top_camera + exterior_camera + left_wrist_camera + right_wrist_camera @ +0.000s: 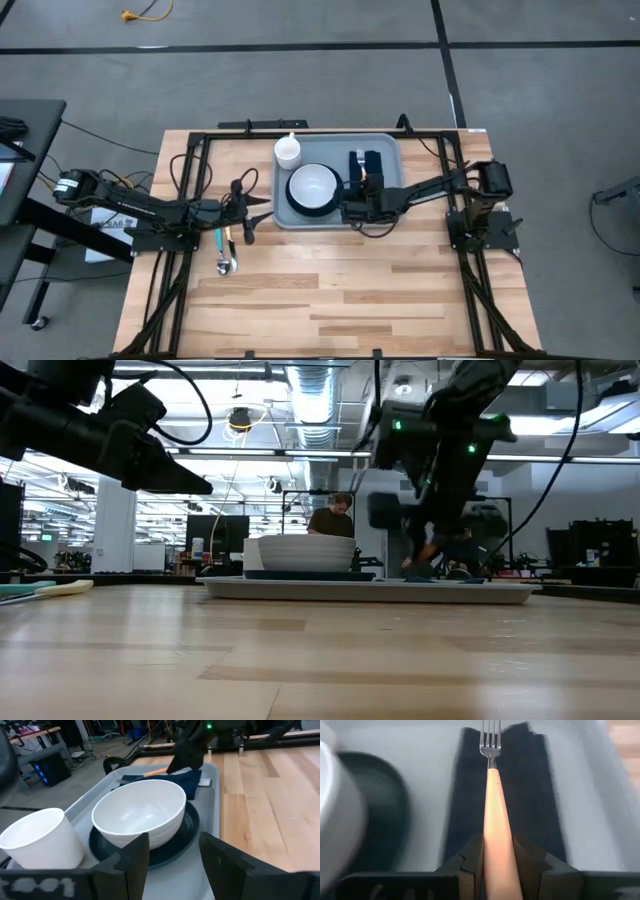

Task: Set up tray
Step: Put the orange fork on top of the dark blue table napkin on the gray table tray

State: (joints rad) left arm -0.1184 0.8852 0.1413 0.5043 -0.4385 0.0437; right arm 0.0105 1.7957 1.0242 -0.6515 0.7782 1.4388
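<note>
No text, label, brand, number or sign can be read in any view, save some blurred characters on the left gripper.

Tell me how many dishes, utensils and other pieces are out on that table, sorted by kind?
Trays: 1, the tray
Plates: 1, teal plate
Bowls: 1, white bowl
Cups: 1, white cup
Napkins: 1, navy napkin
Forks: 1, fork, held by the right gripper
Spoons: 2, spoons
Total: 8

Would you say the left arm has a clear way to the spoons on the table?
Probably yes: the spoons lie bare on the table right beside the open left gripper, nothing over them; the right gripper is busy holding the fork.
</note>
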